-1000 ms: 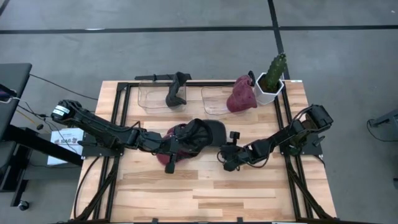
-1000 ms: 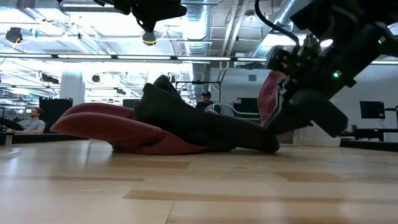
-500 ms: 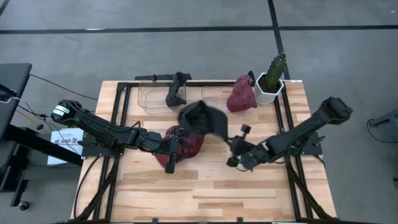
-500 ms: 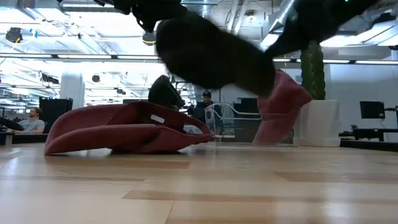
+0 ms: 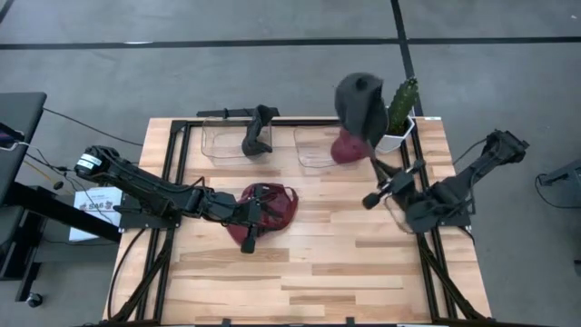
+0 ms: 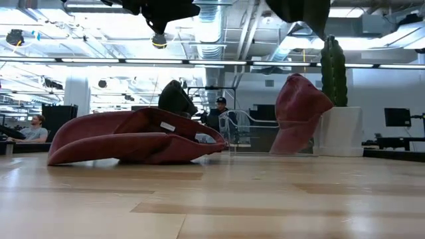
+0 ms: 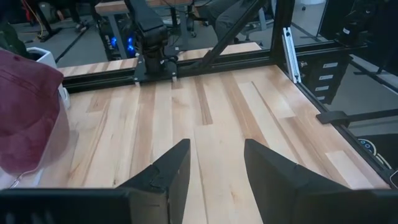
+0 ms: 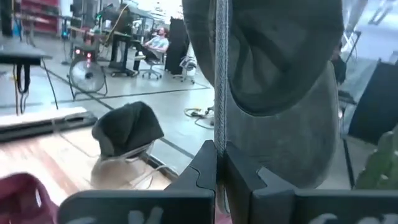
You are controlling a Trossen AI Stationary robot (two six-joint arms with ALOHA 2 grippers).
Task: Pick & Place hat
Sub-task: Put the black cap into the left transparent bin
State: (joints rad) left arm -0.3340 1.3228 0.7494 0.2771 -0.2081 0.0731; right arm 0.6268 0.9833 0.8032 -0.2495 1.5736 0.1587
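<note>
A dark grey hat (image 5: 361,104) hangs high over the table's far right, with my right gripper (image 5: 374,159) shut on it; the low view shows its underside (image 6: 300,9) at the top. A maroon hat (image 5: 283,211) lies flat on the table's middle (image 6: 133,136). My left gripper (image 5: 263,207) reaches over it from the left. It is open, and only bare wood shows between its fingers (image 7: 216,149). My right gripper pinches a thin stitched edge of the dark grey hat (image 8: 219,134) between its two shut fingers; brim or rim, I cannot tell. The fingers come roughly level from the table's right side. The hat is lifted clear of the table and everything on it.
Two clear bins stand at the far edge: the left one (image 5: 222,143) holds a dark hat (image 5: 259,132), the right one (image 5: 313,147) has a maroon hat (image 5: 349,145) leaning at it. A cactus in a white pot (image 5: 397,113) stands at the far right corner.
My right gripper, shut throughout, has risen and drawn back toward the table's far right, its wrist rolling. The dark grey hat has come off the maroon hat and now hangs high, clear of the table. The maroon hat has stayed where it lay.
</note>
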